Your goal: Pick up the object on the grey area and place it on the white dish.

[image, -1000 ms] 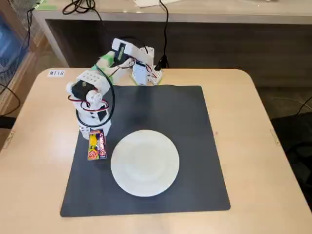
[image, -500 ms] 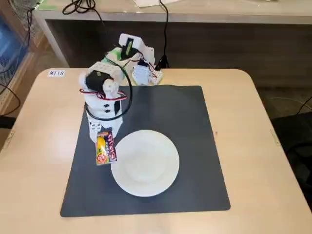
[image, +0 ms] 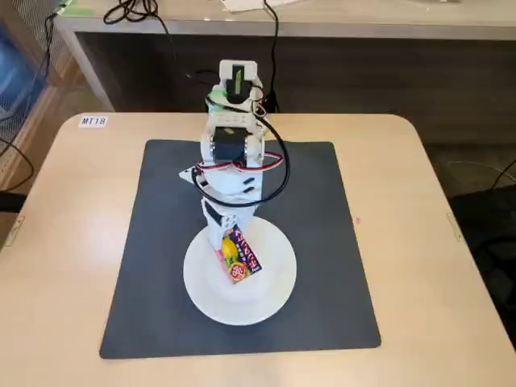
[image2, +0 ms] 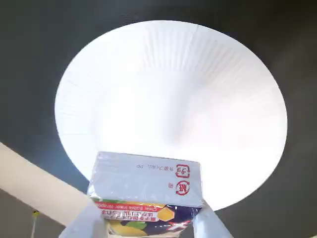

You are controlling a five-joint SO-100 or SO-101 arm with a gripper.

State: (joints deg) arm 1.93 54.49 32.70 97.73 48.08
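Observation:
The small red and purple box [image: 239, 257] with a yellow picture is between the fingers of my gripper [image: 226, 244], over the white plate [image: 242, 300]; I cannot tell whether it touches the plate. The plate lies on the near middle of the dark grey mat [image: 322, 242]. In the wrist view the box [image2: 146, 186] fills the bottom centre, its pale face up, with a finger [image2: 81, 225] on each side, and my gripper [image2: 148, 220] is shut on it. Beyond it the plate [image2: 173, 99] is bare, with the mat [image2: 44, 39] around it.
The mat lies on a beige tabletop [image: 427, 242], a strip of which shows in the wrist view [image2: 29, 181]. A small label [image: 93, 121] sits at the table's far left corner. The arm's base [image: 236, 97] and cables stand at the mat's far edge.

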